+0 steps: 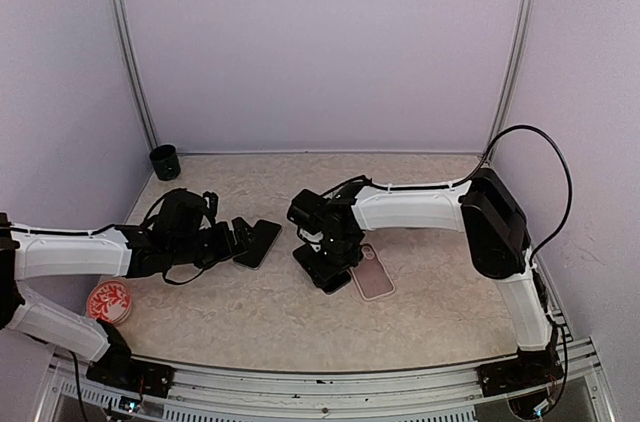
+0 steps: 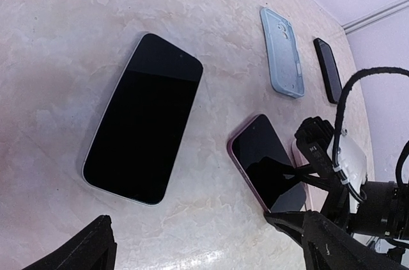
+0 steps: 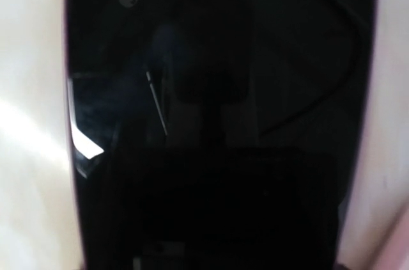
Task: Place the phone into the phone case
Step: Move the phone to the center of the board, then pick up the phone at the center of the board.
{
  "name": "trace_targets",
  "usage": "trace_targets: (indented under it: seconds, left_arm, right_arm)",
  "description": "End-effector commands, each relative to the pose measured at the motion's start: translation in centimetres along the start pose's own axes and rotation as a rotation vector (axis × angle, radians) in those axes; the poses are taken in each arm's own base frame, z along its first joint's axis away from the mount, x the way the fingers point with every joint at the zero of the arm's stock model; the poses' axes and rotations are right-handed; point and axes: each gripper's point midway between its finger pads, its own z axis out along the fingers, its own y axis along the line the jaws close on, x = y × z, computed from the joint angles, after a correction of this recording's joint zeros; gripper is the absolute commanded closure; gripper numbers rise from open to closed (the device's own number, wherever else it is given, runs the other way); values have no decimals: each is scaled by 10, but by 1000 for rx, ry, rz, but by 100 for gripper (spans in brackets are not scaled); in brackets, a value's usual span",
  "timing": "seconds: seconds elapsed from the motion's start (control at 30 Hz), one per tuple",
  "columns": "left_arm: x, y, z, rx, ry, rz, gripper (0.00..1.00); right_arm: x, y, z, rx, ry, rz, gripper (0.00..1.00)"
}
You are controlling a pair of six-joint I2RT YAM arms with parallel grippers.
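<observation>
Phones (image 2: pixel 144 119) number three; phone cases (image 2: pixel 281 52) number two.

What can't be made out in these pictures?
- Top view: the right gripper covers its own fingertips, so whether it grips the phone is unclear.
- Right wrist view: the phone's dark screen fills the blurred frame; no fingers show.
- Top view: the red-and-white disc is too small to identify.
- Top view: the blue case, plain in the left wrist view, is missing, perhaps under the right arm.

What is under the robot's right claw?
A dark phone, screen up, on the table. From above, the right gripper hides most of it; whether they touch cannot be seen.
</observation>
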Motion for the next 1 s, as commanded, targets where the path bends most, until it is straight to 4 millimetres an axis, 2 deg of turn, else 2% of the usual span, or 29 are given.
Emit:
trace_targets:
  seconds: [0.0,0.13,0.3,0.5,0.97]
  left_arm:
    - [0,-5,3,31,12,19,1]
    - [9,-8,9,54,62,33,1]
    - [21,-11,16,80,113,28,1]
    - [31,-15,24,112,155,24,1]
    - [38,-33,26,220,182,40,2]
  right_arm:
    - [19,-2,-12,28,-32,-122,46]
    - [20,-9,-16,48,-101,-144,46]
    - [14,-7,-27,23,-193,-156,46]
    - [7,4,-38,-4,-267,-197,46]
    - [2,29,-58,-27,-399,-285,46]
